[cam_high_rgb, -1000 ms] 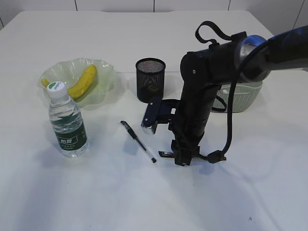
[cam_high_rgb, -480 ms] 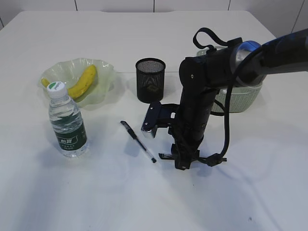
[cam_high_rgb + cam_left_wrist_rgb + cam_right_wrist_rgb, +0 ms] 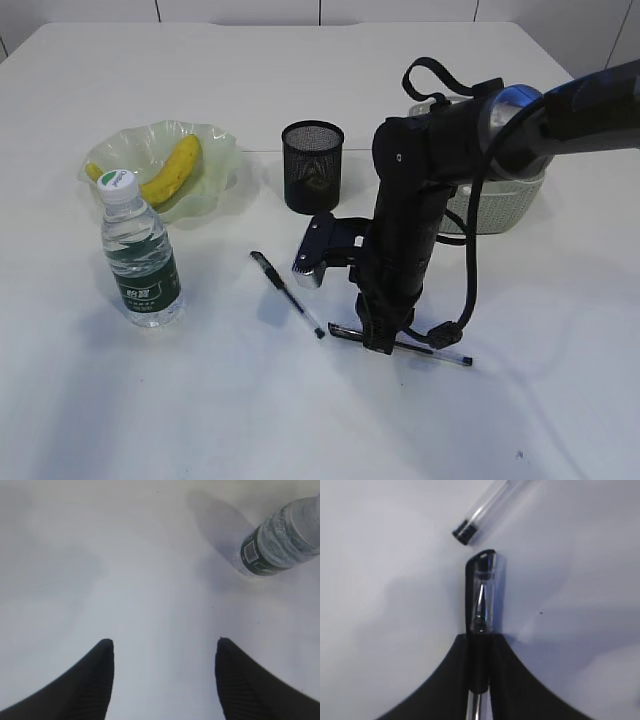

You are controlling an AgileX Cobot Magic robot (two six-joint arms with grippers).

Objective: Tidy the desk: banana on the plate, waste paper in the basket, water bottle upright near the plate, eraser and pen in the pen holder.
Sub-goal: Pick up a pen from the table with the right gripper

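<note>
Exterior view: I have the right gripper down on the large white flat desk at lower centre of frame, its jaws clenched on a clear-barrelled pen with a capped tip that lies flat and sticks out on both sides of the fingers. My right wrist view confirms the grasp: the capped pen is pinched between the black pads, and the end of a second clear pen with a black tip lies just beyond it at top centre, apart from it. That second pen shows left of the gripper in the exterior view. The black metal-mesh cylindrical pen holder stands upright at upper centre. At left, the curved yellow banana lies in the translucent pale-green wavy-rimmed plate, with the small clear water bottle with green label and white cap upright just in front. The sage-green woven-look basket sits behind the arm. In the left wrist view the left gripper hangs released over bare desk, bottle at upper right.
</note>
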